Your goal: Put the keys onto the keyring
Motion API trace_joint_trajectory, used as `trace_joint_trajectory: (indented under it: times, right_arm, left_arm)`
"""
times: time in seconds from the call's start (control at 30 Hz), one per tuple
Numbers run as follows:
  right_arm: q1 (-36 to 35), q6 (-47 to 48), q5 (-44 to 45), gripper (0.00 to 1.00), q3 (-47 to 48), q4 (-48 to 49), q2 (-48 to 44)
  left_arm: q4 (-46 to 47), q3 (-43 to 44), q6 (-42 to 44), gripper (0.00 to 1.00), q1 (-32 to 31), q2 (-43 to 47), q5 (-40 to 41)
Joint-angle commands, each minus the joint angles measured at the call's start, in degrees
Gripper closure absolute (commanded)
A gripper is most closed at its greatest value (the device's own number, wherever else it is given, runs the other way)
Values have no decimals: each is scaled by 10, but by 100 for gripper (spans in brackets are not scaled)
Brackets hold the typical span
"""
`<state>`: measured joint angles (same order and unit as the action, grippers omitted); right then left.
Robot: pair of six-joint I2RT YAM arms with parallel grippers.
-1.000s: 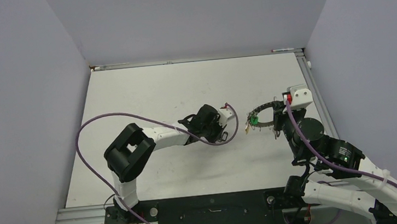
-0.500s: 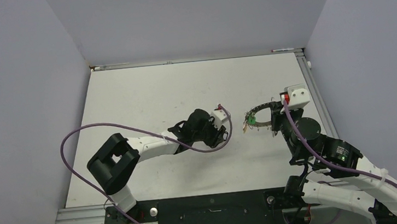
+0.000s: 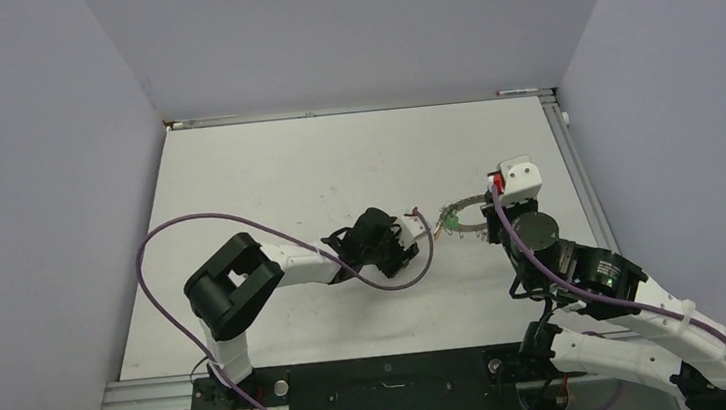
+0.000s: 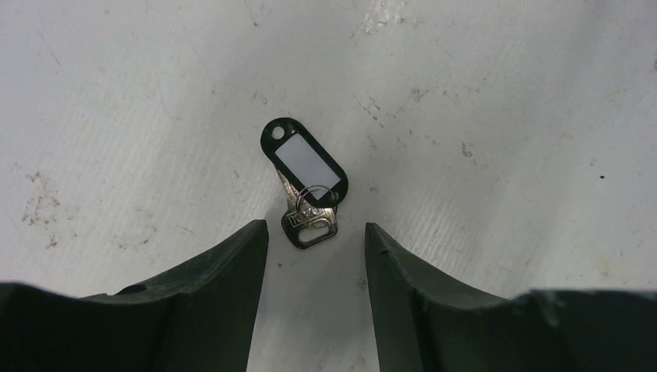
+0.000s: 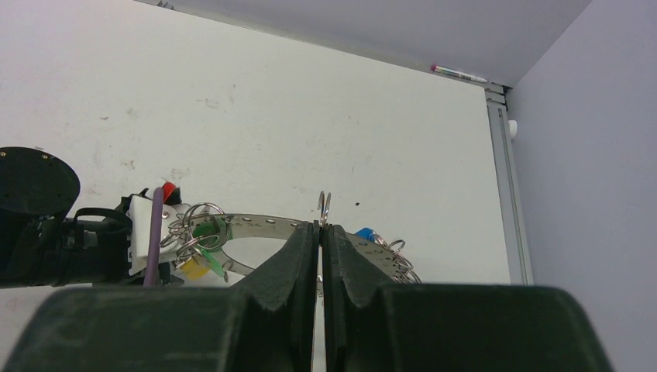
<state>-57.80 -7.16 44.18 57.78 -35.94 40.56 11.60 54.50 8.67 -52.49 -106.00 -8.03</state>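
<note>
Hovering the part-open, empty left gripper (image 4: 315,232) over the black-tagged key (image 4: 306,182); lying flat just ahead of the fingertips (image 4: 252,239), long axis slanting across the gap; pinching the keyring (image 5: 263,224) in the closed right gripper (image 5: 321,232).

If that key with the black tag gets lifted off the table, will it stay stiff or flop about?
Probably floppy: the black tag and the key join only through a small split ring, so one likely dangles. It looks thin and flat on the table, so likely light, hard to get under, and apt to slide.
</note>
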Motion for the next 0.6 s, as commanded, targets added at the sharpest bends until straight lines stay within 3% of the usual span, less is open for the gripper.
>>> trace_joint_trajectory:
  times: [0.0, 0.37, 0.5, 0.57]
  right_arm:
    - [-2, -6, 5, 95, 18, 15, -4]
    - [-2, -6, 2, 95, 20, 14, 1]
    - [-1, -8, 2, 95, 20, 13, 0]
    - [-2, -8, 2, 95, 19, 12, 1]
  left_arm:
    - [66, 10, 30, 55, -16, -4, 25]
    - [51, 32, 53, 70, -25, -29, 45]
    - [43, 28, 56, 82, -25, -30, 47]
    - [53, 20, 52, 93, -25, -28, 45]
